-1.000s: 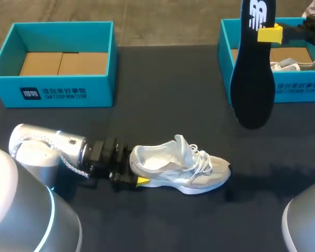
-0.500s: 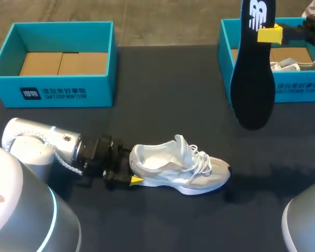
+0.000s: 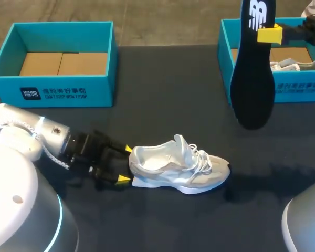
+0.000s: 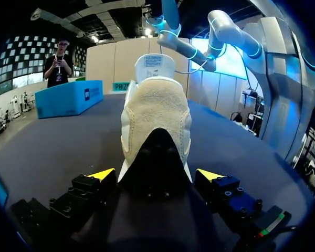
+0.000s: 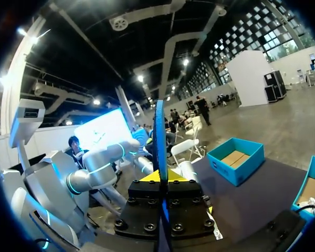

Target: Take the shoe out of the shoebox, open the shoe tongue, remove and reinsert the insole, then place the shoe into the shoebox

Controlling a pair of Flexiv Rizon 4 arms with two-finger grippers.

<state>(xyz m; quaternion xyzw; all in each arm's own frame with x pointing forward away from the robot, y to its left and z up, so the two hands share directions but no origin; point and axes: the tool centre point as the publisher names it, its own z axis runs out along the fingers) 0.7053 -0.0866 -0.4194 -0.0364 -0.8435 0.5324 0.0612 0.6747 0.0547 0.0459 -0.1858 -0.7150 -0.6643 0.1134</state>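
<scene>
Two dangers: the left gripper (image 3: pixel 124 165), spread apart at the heel of the shoe (image 3: pixel 178 168) at 6 o'clock, may push it askew, and the insole (image 3: pixel 253 68), clamped upright in the right gripper (image 3: pixel 268 34) at 1 o'clock, may slip.

The white shoe (image 3: pixel 176 168) is stood near the desk's middle. The black insole (image 3: pixel 253 79) is held up at the far right corner.
</scene>
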